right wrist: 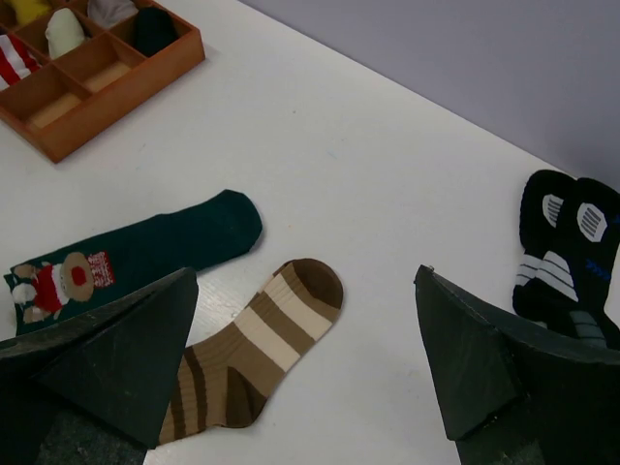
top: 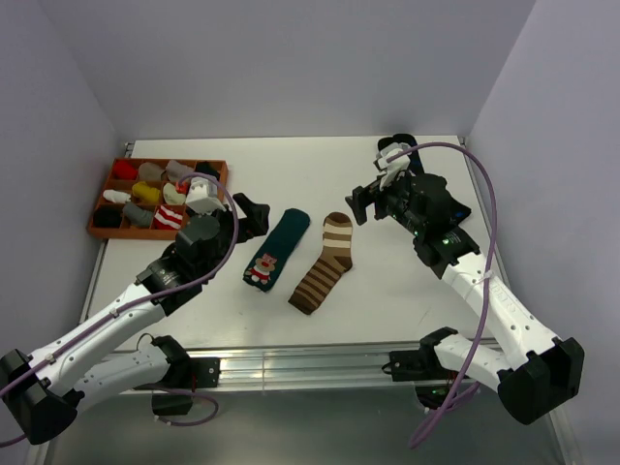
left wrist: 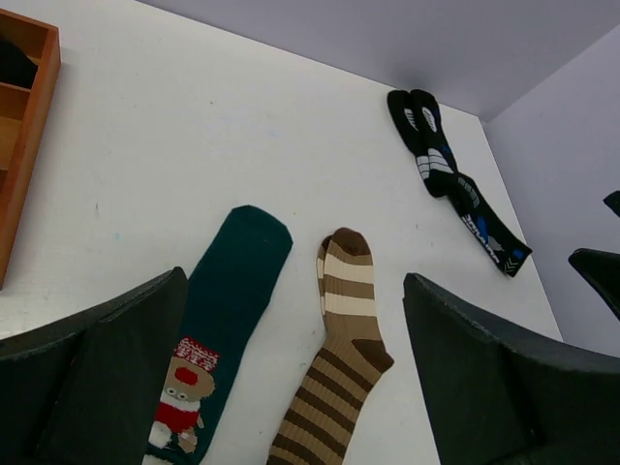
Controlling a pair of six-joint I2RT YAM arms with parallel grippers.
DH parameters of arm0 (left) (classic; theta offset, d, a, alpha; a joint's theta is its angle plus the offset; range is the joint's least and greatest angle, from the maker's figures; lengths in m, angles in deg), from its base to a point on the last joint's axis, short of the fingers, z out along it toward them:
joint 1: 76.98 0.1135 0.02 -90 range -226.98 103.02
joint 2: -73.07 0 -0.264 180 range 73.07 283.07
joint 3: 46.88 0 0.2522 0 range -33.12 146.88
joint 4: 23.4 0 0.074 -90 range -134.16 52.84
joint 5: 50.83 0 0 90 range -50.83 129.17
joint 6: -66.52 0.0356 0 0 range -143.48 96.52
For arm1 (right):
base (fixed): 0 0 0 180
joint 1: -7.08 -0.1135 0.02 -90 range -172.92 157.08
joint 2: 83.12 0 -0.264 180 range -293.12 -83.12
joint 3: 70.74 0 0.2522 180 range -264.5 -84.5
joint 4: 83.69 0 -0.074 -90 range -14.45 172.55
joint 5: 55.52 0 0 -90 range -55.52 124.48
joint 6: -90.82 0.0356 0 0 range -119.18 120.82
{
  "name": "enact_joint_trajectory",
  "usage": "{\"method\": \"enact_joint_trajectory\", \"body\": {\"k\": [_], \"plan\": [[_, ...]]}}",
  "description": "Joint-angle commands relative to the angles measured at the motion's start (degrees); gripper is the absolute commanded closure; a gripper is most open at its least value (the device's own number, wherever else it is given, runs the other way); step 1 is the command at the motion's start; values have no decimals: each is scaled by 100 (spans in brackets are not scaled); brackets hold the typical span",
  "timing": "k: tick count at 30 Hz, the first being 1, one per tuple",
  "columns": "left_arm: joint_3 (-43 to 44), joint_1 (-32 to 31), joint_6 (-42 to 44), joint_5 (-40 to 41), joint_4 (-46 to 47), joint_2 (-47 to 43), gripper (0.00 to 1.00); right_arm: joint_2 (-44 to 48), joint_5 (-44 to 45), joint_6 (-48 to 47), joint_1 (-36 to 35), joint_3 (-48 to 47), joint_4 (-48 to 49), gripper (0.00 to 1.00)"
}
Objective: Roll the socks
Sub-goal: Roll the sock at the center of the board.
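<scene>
Brown striped sock (top: 325, 263) and dark green bear sock (top: 276, 250) lie flat, side by side on the bench (top: 387, 291), as left pincer (top: 254, 215) and right pincer (top: 363, 201) hover, both spread wide

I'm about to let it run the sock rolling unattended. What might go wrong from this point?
1. The striped sock and green sock lie flat, close side by side; the open left gripper might pinch or drag both.
2. Flat knit on the bare table gives little to grab, so fingers may slide over it.
3. The black socks lie near the open right gripper, which might sweep them along.
</scene>
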Motion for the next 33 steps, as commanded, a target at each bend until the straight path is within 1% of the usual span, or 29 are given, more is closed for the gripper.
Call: {"method": "enact_joint_trajectory", "body": {"k": [1,4,9,11,12,14,15,18,20,21,23,24,27,29,30,33], "plan": [[227,13,144,16,32,-85,0,166,-5,-69,-15,20,129,0],[254,13,170,-19,6,-68,0,139,100,-96,-15,2,102,0],[359,13,205,-45,-135,-24,1,209,285,-394,-15,186,146,0],[377,13,197,-28,-179,-6,1,131,285,-552,-6,161,-20,0],[403,13,188,-2,-214,-6,1,-17,216,-596,-15,117,-125,1],[412,13,170,42,-302,-6,1,-220,-65,-676,-33,-111,-564,9],[421,13,162,77,-337,2,1,-404,-127,-702,-42,-217,-696,14],[491,13,-5,183,-556,20,1,-616,-5,-843,-392,-113,-961,20],[509,13,-93,253,-741,11,1,-695,214,-957,-857,1,-987,21],[509,4,-146,262,-794,-15,0,-757,285,-983,-1016,107,-1022,24],[482,13,-181,341,-882,-68,1,-836,382,-1001,-1489,195,-1092,26],[491,13,-225,367,-908,-111,1,-880,373,-975,-1614,291,-1163,29],[587,57,-278,359,-1101,-51,1,-889,233,-817,-1966,537,-1207,34],[649,162,-313,324,-1181,20,2,-880,241,-711,-2141,713,-1164,35],[719,197,-348,306,-1268,90,2,-906,346,-702,-2421,853,-1094,35],[860,408,-462,332,-1453,135,5,-1161,461,-615,-2966,995,-979,36]]}}
